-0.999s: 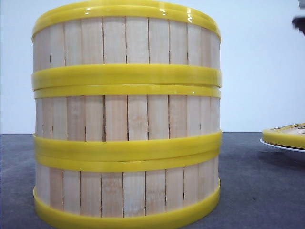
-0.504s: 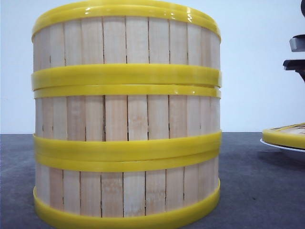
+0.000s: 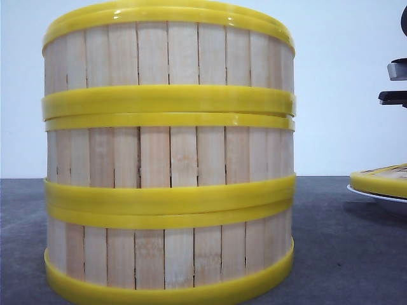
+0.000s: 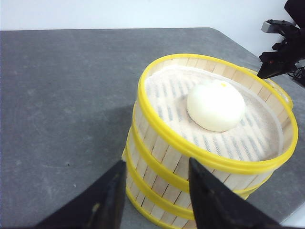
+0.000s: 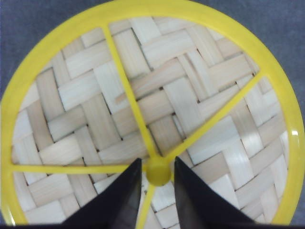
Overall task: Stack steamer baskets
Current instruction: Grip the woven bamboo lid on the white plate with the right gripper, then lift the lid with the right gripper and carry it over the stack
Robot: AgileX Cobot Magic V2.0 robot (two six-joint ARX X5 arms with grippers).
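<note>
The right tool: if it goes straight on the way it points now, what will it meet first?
Most likely the small yellow centre knob of the woven lid; the right tool has one finger on each side of it, though depth is unclear.

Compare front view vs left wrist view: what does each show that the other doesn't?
Front only: the woven lid sitting on a white plate at the right edge.
Left wrist only: the white bun lying on the cloth liner inside the top basket, plus the open left gripper beside the stack.
Both: the three stacked steamer baskets on the dark table, with part of the right arm beyond them.
</note>
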